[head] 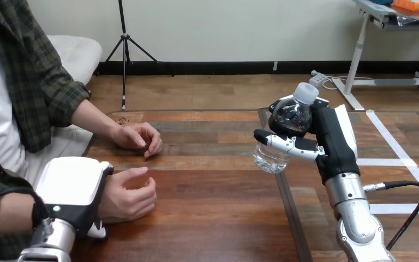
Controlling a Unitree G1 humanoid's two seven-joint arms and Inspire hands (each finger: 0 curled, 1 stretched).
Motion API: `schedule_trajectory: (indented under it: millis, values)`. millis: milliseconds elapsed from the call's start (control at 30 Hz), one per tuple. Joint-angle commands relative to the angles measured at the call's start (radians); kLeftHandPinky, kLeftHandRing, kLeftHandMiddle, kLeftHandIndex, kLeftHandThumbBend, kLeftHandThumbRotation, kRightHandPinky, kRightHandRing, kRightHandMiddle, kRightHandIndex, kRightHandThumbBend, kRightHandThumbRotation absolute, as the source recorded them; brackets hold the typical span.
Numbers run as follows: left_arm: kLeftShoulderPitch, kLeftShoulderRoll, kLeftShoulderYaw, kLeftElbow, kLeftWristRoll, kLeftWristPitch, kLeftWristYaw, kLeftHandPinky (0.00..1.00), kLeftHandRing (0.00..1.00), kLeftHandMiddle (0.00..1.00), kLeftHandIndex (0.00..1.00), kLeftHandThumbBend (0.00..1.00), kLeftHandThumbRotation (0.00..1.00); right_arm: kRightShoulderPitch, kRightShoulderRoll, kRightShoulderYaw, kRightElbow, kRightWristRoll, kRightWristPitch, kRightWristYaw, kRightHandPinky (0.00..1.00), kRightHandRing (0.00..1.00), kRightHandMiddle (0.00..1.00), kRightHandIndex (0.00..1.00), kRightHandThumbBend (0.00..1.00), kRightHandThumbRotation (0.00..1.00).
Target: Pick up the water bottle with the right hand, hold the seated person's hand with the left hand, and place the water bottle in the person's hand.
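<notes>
While the water bottle (293, 115) hangs clear of the table (213, 218), I see it tilted, white cap uppermost, with the fingers of my right hand (333, 142) wrapped round its clear middle. It sits at the view's right, about over a dark strip that I take for the table's right edge.

The main risk, as I judge it, is a slip. The plastic looks smooth and the bottle leans, so a quick swing could loosen it. Dropped here, it might miss the tabletop.

My left hand (68, 183) lies over the wrist of the person's nearer hand (125, 196) at the lower left. Whether it has closed on that wrist I cannot tell. The nearer hand rests on the wood, loosely curled, not opened to receive. Pushing the bottle against it could knock it away.

Bare wood lies open between bottle and hand, a wide lane leftward. The person's farther hand (139, 137) rests beyond the nearer one, so I would keep the path low and near.
</notes>
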Motion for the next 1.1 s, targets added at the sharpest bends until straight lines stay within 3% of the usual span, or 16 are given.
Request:
schedule_trajectory:
  millis: [0, 400, 1067]
  values:
    - [-0.022, 0.013, -0.043, 0.068, 0.021, 0.021, -0.025, 0.77, 0.79, 0.8, 0.77, 0.9, 0.08, -0.076, 0.0, -0.013, -0.041, 0.02, -0.009, -0.003, 0.38, 0.42, 0.49, 0.51, 0.73, 0.0]
    - [-0.01, 0.015, -0.046, 0.065, 0.011, 0.062, -0.024, 0.77, 0.79, 0.8, 0.77, 0.9, 0.08, -0.073, -0.004, -0.012, -0.044, 0.017, -0.01, -0.001, 0.38, 0.42, 0.49, 0.51, 0.74, 0.0]
    - [0.032, 0.019, -0.013, 0.066, -0.038, 0.108, 0.041, 0.75, 0.78, 0.79, 0.78, 0.9, 0.1, -0.071, -0.001, -0.014, -0.047, 0.026, -0.012, 0.012, 0.38, 0.42, 0.48, 0.51, 0.73, 0.0]
